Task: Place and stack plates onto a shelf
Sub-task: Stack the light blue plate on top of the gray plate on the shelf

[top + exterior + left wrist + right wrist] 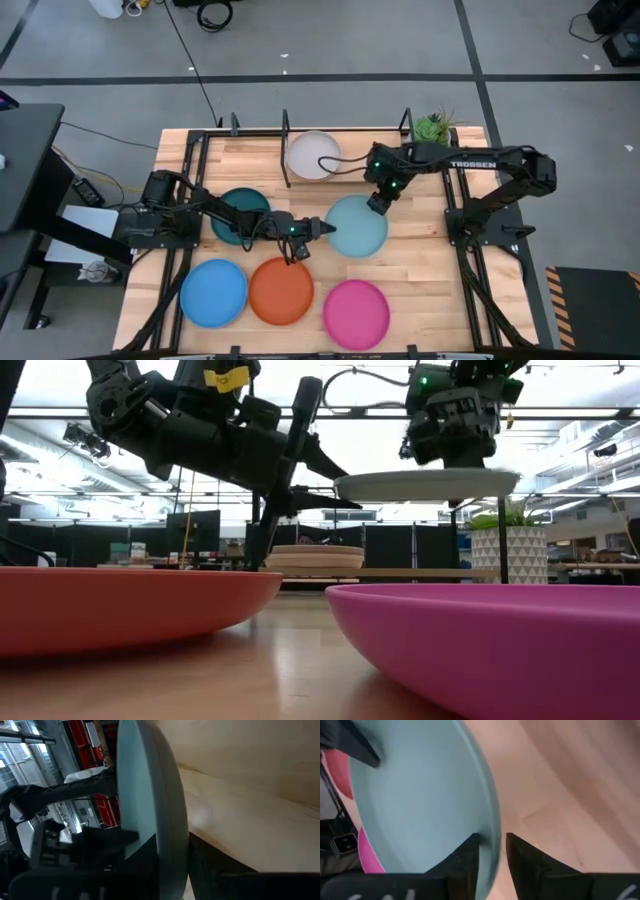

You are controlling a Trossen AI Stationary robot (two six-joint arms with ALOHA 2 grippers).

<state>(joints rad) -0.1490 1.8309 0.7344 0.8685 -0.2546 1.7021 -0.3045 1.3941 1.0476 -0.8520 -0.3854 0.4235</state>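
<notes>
Hovering level above the wooden table, a light teal plate sits between two dark arms in what looks like a handover. The left gripper meets the plate's near rim, its fingers straddling the edge, and they have clamped down. The right gripper brackets the opposite rim with its fingers on either side of the lip and a sliver of gap showing, so it reads as loosening rather than biting. The low view shows the plate well clear of the tabletop, with the shelf behind it already carrying a pale plate beside a potted plant. Blue, orange and pink plates wait along the front edge, and a dark teal plate lies under the left arm. Stiff, light and probably slick, such a plate is best pinched across its raised rim; a shallow hold on one edge risks letting it droop or slide free.
</notes>
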